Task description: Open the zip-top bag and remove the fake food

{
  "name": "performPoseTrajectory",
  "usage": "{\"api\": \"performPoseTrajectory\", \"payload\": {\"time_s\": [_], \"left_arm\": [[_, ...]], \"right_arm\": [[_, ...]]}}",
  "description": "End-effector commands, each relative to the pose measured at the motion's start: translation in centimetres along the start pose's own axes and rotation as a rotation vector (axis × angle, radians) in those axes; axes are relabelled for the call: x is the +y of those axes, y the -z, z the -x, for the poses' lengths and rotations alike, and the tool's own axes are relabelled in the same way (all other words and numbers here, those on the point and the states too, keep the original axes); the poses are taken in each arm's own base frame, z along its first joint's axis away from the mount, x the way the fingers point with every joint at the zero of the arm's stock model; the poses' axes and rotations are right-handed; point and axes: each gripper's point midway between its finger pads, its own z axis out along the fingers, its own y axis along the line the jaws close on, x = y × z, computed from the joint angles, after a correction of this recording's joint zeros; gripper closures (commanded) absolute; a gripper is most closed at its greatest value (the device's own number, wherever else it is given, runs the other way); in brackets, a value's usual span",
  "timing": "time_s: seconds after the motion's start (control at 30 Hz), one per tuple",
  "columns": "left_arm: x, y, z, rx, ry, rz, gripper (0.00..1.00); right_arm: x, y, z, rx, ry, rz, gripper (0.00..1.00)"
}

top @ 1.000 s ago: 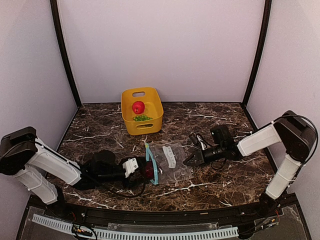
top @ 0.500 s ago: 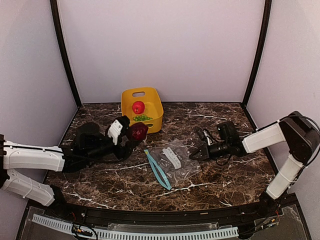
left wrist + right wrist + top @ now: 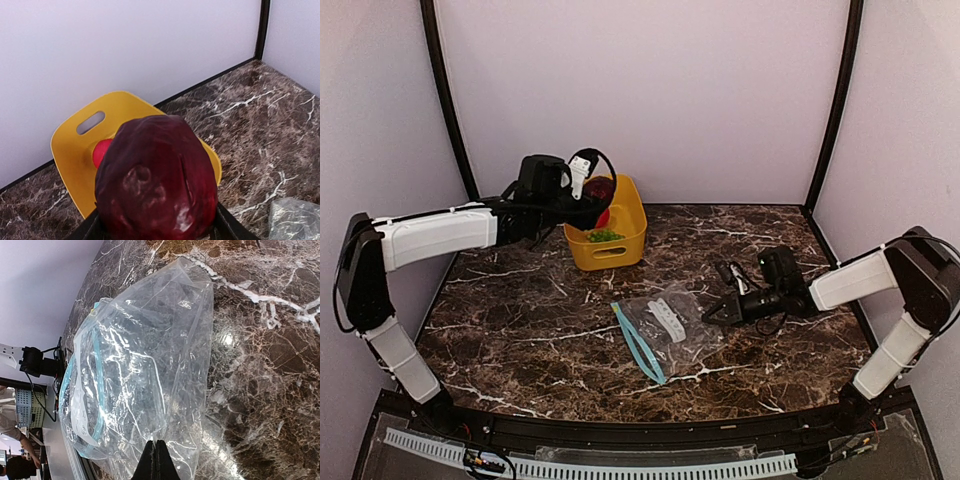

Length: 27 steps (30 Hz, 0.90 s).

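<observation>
My left gripper [image 3: 588, 190] is shut on the dark maroon round fruit [image 3: 599, 187] and holds it in the air over the yellow bin [image 3: 622, 243]. In the left wrist view the fruit [image 3: 155, 180] fills the gap between the jaws of that gripper [image 3: 156, 227]. The red round fruit [image 3: 604, 217] and the green grapes [image 3: 604, 236] lie in the bin. The clear zip-top bag [image 3: 672, 322] lies flat and empty mid-table, its teal zip strip [image 3: 638, 345] toward the left. My right gripper [image 3: 710, 313] is shut, pinching the bag's right edge [image 3: 145, 365].
The yellow bin [image 3: 70, 150] stands at the back, left of centre, close to the rear wall. Black corner posts rise at the back left and back right. The right arm lies low across the right side of the dark marble table [image 3: 520, 320].
My left gripper took the maroon fruit out of the bag and carried it up and back to above the bin. The bag settled flat. The right gripper drew slightly right.
</observation>
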Motion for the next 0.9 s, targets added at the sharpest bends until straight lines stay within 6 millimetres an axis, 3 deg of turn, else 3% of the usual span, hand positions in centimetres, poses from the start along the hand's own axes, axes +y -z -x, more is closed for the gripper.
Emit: {"api": "performPoseTrajectory", "payload": {"time_s": [0.0,0.07,0.1,0.13,0.17,0.2,0.23,0.27,0.3,0.33,0.43,0.67,0.83,0.87], "left_arm": [[2.1,-3.0,-2.8,0.18,0.003,0.059,0.43],[2.4,-4.9,-2.0,0.19,-0.005,0.058,0.43],[2.2,-6.3,-3.2,0.218,-0.016,0.055,0.43],[2.4,-6.9,-2.2,0.206,-0.026,0.056,0.43],[2.1,-8.3,-3.7,0.242,-0.035,0.047,0.43],[2.4,-8.9,-2.5,0.234,-0.036,0.046,0.43],[2.2,-10.3,-4.2,0.272,-0.042,0.039,0.43],[2.7,-10.8,-3.2,0.263,-0.038,0.044,0.43],[2.6,-12.0,-4.5,0.292,-0.039,0.044,0.43],[3.1,-12.3,-3.8,0.279,-0.033,0.048,0.42],[3.8,-14.2,-5.3,0.313,-0.026,0.065,0.42],[4.2,-15.9,-6.4,0.329,-0.023,0.036,0.31],[3.8,-15.3,-5.4,0.335,-0.035,-0.003,0.2],[3.6,-15.1,-5.0,0.33,-0.033,-0.015,0.13]], "right_arm": [[0.2,0.3,-0.1,-0.014,0.022,0.011,1.0],[0.3,0.3,-0.2,-0.015,0.018,0.02,1.0],[0.3,0.3,-0.2,-0.016,0.018,0.023,1.0],[0.3,0.3,-0.3,-0.017,0.016,0.027,1.0],[0.4,0.2,-0.2,-0.018,0.016,0.03,1.0],[0.4,0.2,-0.3,-0.018,0.015,0.032,1.0],[0.4,0.2,-0.3,-0.02,0.015,0.033,1.0],[0.4,0.3,-0.2,-0.021,0.017,0.034,1.0],[0.4,0.3,-0.3,-0.021,0.015,0.033,1.0],[0.4,0.3,-0.3,-0.024,0.015,0.033,1.0],[0.5,0.3,-0.2,-0.025,0.016,0.038,1.0],[0.6,0.2,-0.1,-0.022,0.019,0.048,1.0],[0.8,0.1,0.1,-0.022,0.017,0.056,1.0],[0.8,0.1,0.1,-0.023,0.018,0.056,1.0]]}}
